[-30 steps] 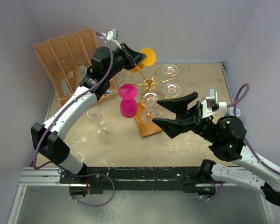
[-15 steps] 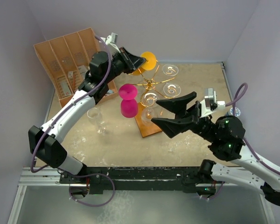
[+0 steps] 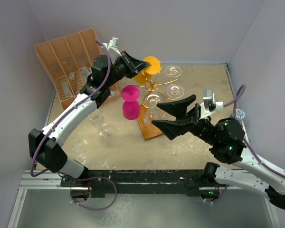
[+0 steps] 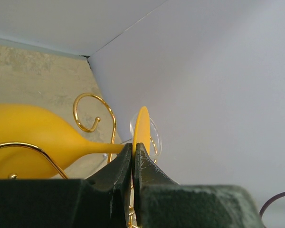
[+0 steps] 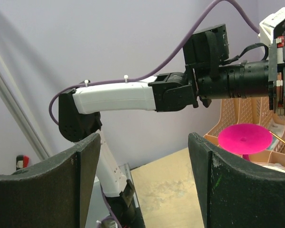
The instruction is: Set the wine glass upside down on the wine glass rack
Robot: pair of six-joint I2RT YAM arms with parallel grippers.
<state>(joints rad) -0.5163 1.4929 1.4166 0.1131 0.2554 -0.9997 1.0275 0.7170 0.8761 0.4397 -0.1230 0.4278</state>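
Observation:
The yellow wine glass (image 3: 152,64) lies tilted on its side above the back left of the gold wire wine glass rack (image 3: 153,86). My left gripper (image 3: 143,63) is shut on the rim of its foot. In the left wrist view the jaws (image 4: 133,148) pinch the thin yellow foot (image 4: 142,129). The stem and bowl (image 4: 33,137) run off to the left between two gold scroll arms (image 4: 92,111). My right gripper (image 3: 157,113) hangs open in front of the rack, holding nothing. Its wrist view shows only empty air between the fingers (image 5: 143,142).
A pink glass (image 3: 130,102) sits foot up at the rack's left side, its foot (image 5: 244,137) showing in the right wrist view. Clear glasses (image 3: 174,90) hang on the rack's right arms. Another clear glass (image 3: 99,121) stands on the table. A tan organiser box (image 3: 69,61) is at the back left.
My left arm has carried the yellow glass a little toward the front, over the rack. The right gripper has barely moved and stays open.

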